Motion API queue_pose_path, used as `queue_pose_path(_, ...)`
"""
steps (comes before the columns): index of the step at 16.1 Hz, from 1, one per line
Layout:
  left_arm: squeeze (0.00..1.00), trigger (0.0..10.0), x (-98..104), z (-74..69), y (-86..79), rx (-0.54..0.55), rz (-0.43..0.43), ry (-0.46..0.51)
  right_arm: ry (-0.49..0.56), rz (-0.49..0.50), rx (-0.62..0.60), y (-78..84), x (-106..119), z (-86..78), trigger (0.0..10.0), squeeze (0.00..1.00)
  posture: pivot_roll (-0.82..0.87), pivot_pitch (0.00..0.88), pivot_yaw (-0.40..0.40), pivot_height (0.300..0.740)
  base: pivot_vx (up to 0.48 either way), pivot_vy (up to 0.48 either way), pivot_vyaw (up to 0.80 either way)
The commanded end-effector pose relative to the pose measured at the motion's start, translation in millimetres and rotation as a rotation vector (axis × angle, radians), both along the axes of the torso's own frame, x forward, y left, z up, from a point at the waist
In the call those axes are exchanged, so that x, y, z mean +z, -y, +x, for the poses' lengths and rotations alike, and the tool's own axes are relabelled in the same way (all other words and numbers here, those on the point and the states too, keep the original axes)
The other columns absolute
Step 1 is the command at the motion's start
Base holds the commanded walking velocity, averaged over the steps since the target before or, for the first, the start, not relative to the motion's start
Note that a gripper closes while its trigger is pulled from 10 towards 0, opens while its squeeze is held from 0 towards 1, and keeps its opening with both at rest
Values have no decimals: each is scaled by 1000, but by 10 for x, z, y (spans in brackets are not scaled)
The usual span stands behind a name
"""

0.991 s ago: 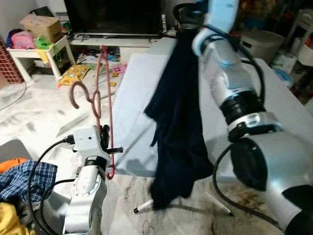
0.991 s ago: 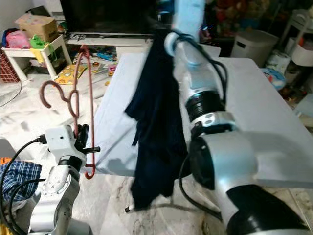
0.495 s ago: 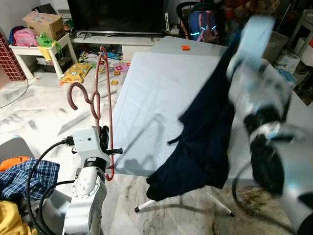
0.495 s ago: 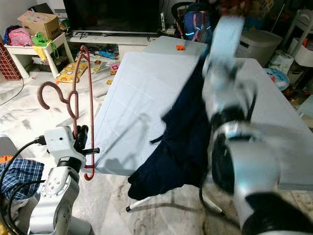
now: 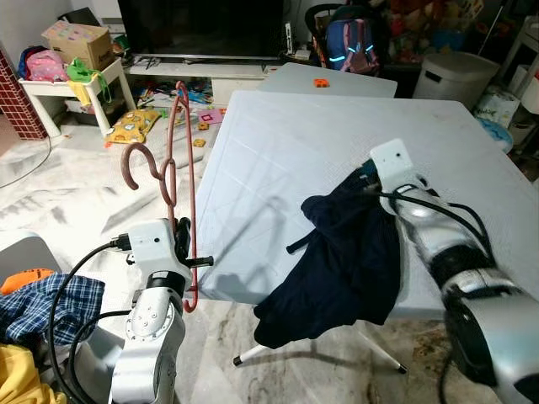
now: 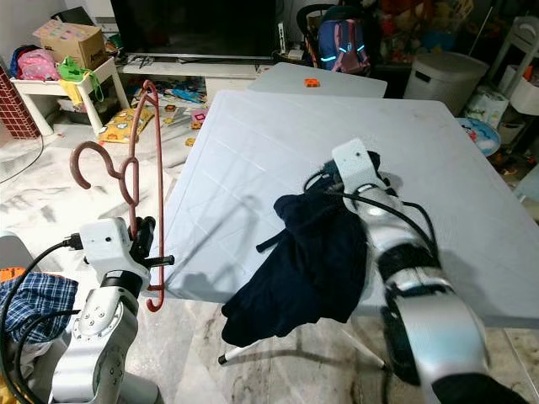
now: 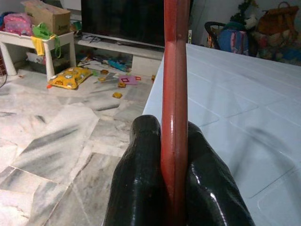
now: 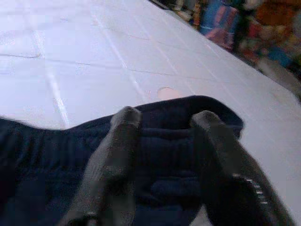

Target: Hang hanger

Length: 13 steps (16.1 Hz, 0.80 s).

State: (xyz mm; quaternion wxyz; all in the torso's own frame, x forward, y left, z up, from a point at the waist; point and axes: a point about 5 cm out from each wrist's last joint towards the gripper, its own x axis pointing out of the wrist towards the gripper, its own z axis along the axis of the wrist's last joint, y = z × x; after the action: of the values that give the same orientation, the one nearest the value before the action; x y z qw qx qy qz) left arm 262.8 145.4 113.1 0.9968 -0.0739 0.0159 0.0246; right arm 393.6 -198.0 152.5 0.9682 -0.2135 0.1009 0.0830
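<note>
Left gripper (image 7: 175,155) had jaws clamped on the red hanger (image 5: 179,181), held upright off the worktop's (image 5: 278,143) left edge. Right gripper (image 8: 164,141) jaws straddled the dark garment (image 5: 349,252), open, not pinching it; it drooped over the front edge. Risk: the lower end hung off, so a loose pinch could drop it to the floor.

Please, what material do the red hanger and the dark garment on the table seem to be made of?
The hanger, clamped in the left hand, looks like glossy plastic or coated metal: smooth, with a bright sheen. The garment, under the right hand, looks like soft matte knit fabric: it folds limply and droops over the edge of the table, which looks like matte moulded plastic.
</note>
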Motion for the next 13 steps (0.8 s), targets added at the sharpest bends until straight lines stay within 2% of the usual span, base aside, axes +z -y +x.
queue_pose_path(1, 0, 10000, -130, -28, 20, -15, -3, -71, -8, 49, 35, 35, 60, -4, 10000, 1000, -117, 0, -2, 740, 0, 0, 0)
queue_pose_path(2, 0, 10000, -136, -30, 22, -16, -4, -74, -35, 91, 43, 56, 50, -15, 10000, 1000, -117, 0, -2, 740, 0, 0, 0)
queue_pose_path(4, 0, 10000, -141, -29, 24, -24, -4, -78, -108, 172, 236, 66, 78, -131, 10000, 1000, -123, 0, 3, 740, 0, 0, 0)
queue_pose_path(5, 0, 10000, -143, -25, 26, -26, -4, -79, -121, 199, 267, 77, 88, -164, 10000, 1000, -126, 0, 4, 740, 0, 0, 0)
queue_pose_path(7, 0, 10000, -142, -10, 34, -33, -4, -81, -168, 328, 386, 22, 142, -282, 10000, 1000, -127, 0, 8, 740, 0, 0, 0)
queue_pose_path(8, 0, 10000, -141, -8, 33, -35, -4, -81, -196, 317, 477, -49, 140, -390, 10000, 1000, -128, 0, 10, 740, 0, 0, 0)
queue_pose_path(9, 0, 10000, -141, -8, 30, -37, -4, -82, -227, 265, 557, -91, 105, -511, 10000, 1000, -126, 0, 12, 740, 0, 0, 0)
queue_pose_path(11, 0, 10000, -140, -7, 20, -36, -4, -84, -250, 182, 575, -75, 54, -608, 10000, 1000, -127, 0, 18, 740, 0, 0, 0)
queue_pose_path(13, 0, 10000, -142, -7, 16, -37, -5, -87, -268, 113, 649, -164, 67, -734, 10000, 1000, -134, 0, 23, 740, 0, 0, 0)
